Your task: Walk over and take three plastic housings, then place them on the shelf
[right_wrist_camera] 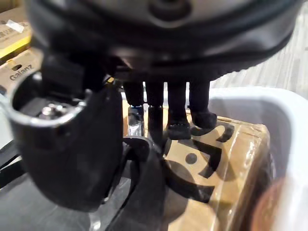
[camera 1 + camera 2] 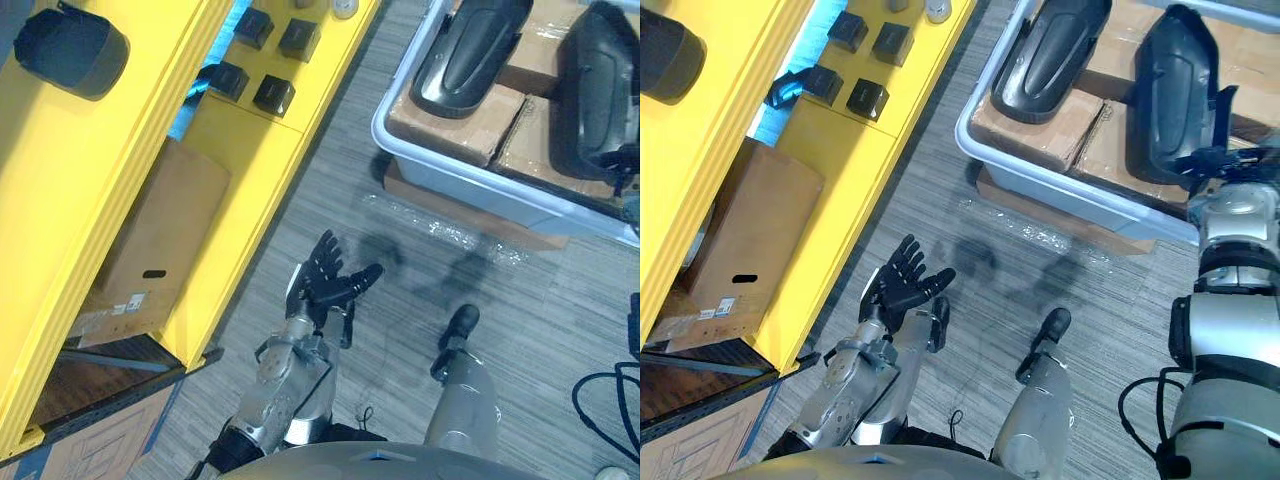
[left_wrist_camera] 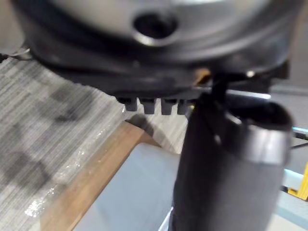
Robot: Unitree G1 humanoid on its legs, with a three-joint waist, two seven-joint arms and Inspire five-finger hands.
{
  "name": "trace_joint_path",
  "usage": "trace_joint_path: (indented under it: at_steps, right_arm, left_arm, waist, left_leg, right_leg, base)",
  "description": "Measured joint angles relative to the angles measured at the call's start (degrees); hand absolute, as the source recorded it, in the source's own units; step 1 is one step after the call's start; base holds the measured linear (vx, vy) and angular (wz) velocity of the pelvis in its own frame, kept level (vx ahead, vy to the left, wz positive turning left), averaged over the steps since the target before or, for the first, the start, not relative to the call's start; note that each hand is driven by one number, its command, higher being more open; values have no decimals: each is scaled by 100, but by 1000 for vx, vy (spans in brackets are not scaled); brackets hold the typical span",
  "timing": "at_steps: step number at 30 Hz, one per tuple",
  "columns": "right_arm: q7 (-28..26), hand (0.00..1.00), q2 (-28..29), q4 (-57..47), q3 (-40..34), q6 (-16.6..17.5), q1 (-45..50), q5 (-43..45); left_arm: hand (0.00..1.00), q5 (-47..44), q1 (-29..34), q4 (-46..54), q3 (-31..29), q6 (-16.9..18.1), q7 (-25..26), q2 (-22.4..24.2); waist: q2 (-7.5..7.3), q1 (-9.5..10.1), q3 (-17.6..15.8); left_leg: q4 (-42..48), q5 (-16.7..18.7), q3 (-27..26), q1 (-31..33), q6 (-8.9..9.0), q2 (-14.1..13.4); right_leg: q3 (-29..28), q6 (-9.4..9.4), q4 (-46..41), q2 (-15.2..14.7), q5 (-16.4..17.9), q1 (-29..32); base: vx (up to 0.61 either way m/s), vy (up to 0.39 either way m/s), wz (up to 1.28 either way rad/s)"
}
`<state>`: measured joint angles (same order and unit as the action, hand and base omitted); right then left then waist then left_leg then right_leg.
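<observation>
A pale grey bin [image 2: 470, 185] stands on the striped grey floor [image 2: 520, 320], on a flat sheet of brown cardboard [image 2: 440, 203]. Cardboard boxes [image 2: 450, 115] fill its bottom. Two black plastic housings lie on those boxes inside the bin: one housing [image 2: 470, 50] toward the side that faces the shelf, and the other housing [image 2: 1175, 90] toward the far side. The right robot hand [image 1: 163, 53] reaches into the bin at that second housing. Its fingers [image 1: 178, 113] hang nearly straight, their tips close over a box top. The thumb [image 1: 72, 154] stands apart from them, and the housing's curved black rim lies between thumb and fingers, and the hand is closed and clamped on that rim. The left robot hand [image 2: 330, 275] hovers over bare floor nearer the robot than the bin, fingers spread straight and holding nothing. Across the strip of floor from the bin rises a yellow shelf [image 2: 250, 150]. On the shelf lies a third dark housing [image 2: 70, 50], farther from the bin than a cluster of small black blocks [image 2: 273, 94]. A brown carton [image 2: 160, 230] sits on a lower level.
</observation>
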<state>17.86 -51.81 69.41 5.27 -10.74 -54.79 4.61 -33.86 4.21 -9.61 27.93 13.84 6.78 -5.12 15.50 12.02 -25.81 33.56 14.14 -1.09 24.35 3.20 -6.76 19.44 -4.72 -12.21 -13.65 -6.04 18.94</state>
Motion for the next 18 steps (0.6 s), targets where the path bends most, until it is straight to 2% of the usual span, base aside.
trace_joint_path:
  at_steps: [4, 6, 9, 10, 12, 15, 17, 18]
  right_arm:
    - [243, 0, 368, -704, -6, 177, 492, -258]
    - [362, 0, 655, -1168, -13, 257, 713, -453]
    - [585, 0, 1017, -2102, -28, 408, 1120, -838]
    - [641, 0, 1061, -2213, -28, 427, 1181, -894]
    - [867, 0, 1381, -2687, -119, 442, 1494, -1334]
    - [1116, 0, 1634, -2814, -138, 447, 1656, -1668]
    - [1224, 0, 1827, -2919, -151, 441, 1822, -1770]
    - [1464, 0, 2103, -3042, -158, 390, 1945, -1797]
  left_arm:
    - [100, 15, 317, 650, -375, 1, -115, -64]
    - [100, 19, 414, 917, -610, 1, -121, -79]
    - [100, 26, 543, 1387, -899, -16, -136, -174]
    - [100, 26, 553, 1440, -920, -27, -143, -188]
    - [100, 25, 656, 1766, -1047, -154, -231, -205]
    - [100, -19, 734, 2031, -1080, -340, -445, -305]
    - [100, -153, 702, 2038, -1083, -550, -537, -402]
    - [100, -439, 667, 2032, -1085, -813, -670, -482]
  waist:
    - [-104, -188, -75]
    - [-227, -282, -161]
    - [-486, -418, -339]
    - [-519, -423, -361]
    - [-646, -433, -429]
    - [-754, -432, -424]
    - [-846, -426, -419]
    - [-955, -440, -404]
  left_leg:
    - [-247, -54, 2, -317, 40, -42]
    - [-377, -83, -10, -490, 74, -79]
    - [-719, -225, 3, -831, 140, -87]
    - [-786, -247, 6, -909, 150, -87]
    - [-1112, -372, 21, -1303, 192, -89]
    - [-1259, -460, 31, -1406, 225, -95]
    - [-1372, -506, 26, -1566, 234, -101]
    - [-1483, -530, -2, -1753, 243, -113]
  right_leg:
    - [58, -29, 148, 42, -20, -288]
    - [78, -14, 163, 81, -8, -405]
    - [148, 22, 235, 125, 20, -650]
    - [172, 31, 240, 128, 28, -705]
    - [241, 52, 242, 143, 89, -986]
    - [256, 67, 240, 164, 111, -1051]
    - [254, 75, 258, 182, 116, -1166]
    - [251, 78, 331, 206, 119, -1327]
  base:
    - [36, 2, 3]
    - [46, -29, -4]
    - [50, -44, 5]
    - [53, -62, 11]
    - [42, -59, 10]
    - [-1, -40, 8]
    - [-7, -10, 2]
    - [-12, -18, -3]
